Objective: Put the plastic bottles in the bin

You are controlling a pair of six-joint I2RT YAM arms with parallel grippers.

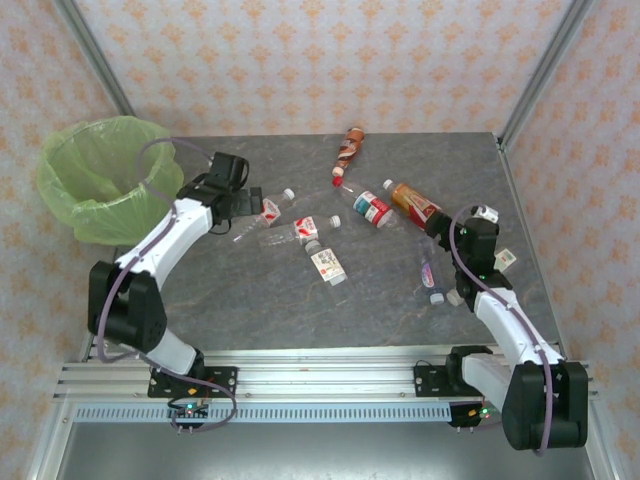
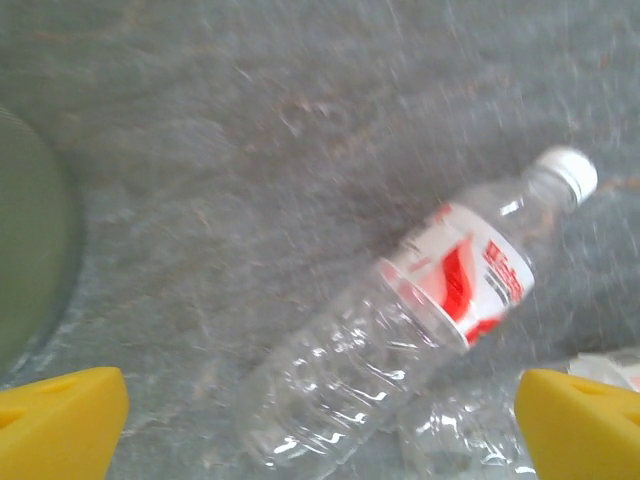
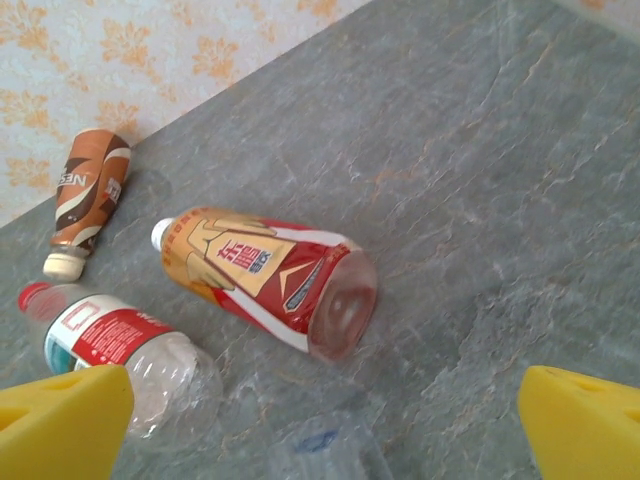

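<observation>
Top external view: a round bin lined with a light-green plastic bag [image 1: 98, 215] stands at the far left of the grey table [image 1: 380, 320], well apart from the scattered bottles. The left arm's yellow fingers [image 2: 60, 425] are spread wide over a clear white-capped bottle with a red-and-white label [image 2: 455, 280], gripping nothing. The right arm's yellow fingers [image 3: 580, 420] gape likewise near an amber bottle with an orange-red label [image 3: 265, 275], which lies on its side.
</observation>
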